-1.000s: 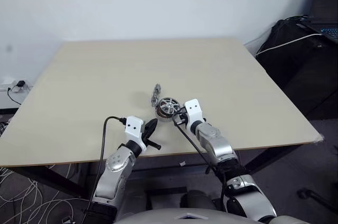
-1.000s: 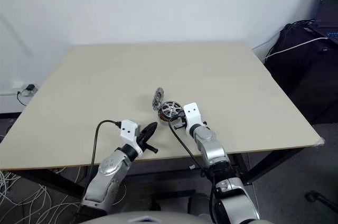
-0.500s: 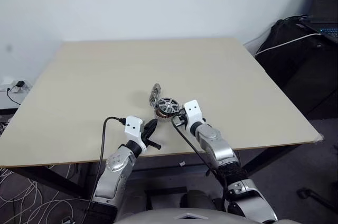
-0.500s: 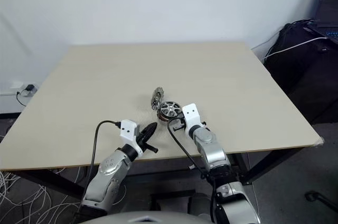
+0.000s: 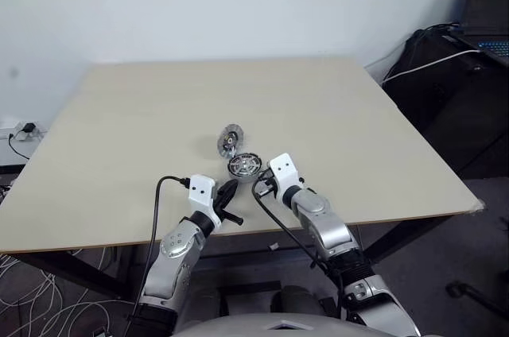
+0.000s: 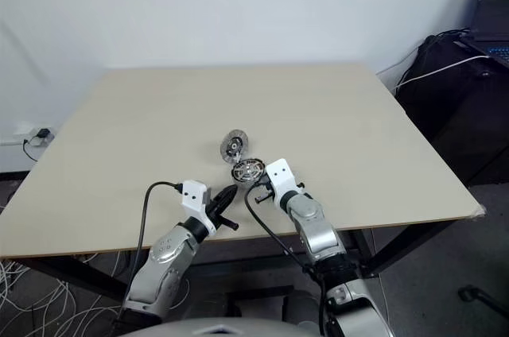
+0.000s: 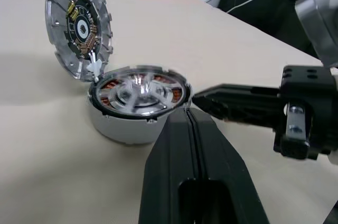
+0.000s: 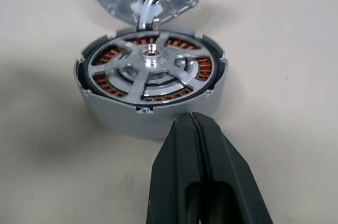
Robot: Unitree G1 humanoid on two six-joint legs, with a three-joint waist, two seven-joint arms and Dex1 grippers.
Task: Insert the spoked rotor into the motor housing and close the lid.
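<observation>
The spoked rotor (image 8: 150, 68) sat down inside the motor housing (image 8: 121, 115), its silver spokes level with the rim and the copper windings showing between them, so the insertion looked done and only the closing was left. The housing stood on the table (image 5: 119, 114) toward the near edge, roughly midway between the side edges. The lid (image 7: 79, 23) stood nearly upright at the housing's far side, joined to it by a short pale lead, its inner face with the circuit ring turned toward the robot. The right gripper (image 8: 198, 123) had both black fingers pressed together on nothing and rested just beside the housing's near wall, tip low and aimed across the rotor at the lid. The left gripper (image 7: 187, 121), likewise closed and empty, hung over the near edge, a little farther from the housing on its near left. The lid's flat face therefore lay across the right gripper's line of reach, beyond the rotor. By my judgement the right arm was the nearer one, and closing would call for tipping the lid's upper rim toward the robot, down over the rotor.
</observation>
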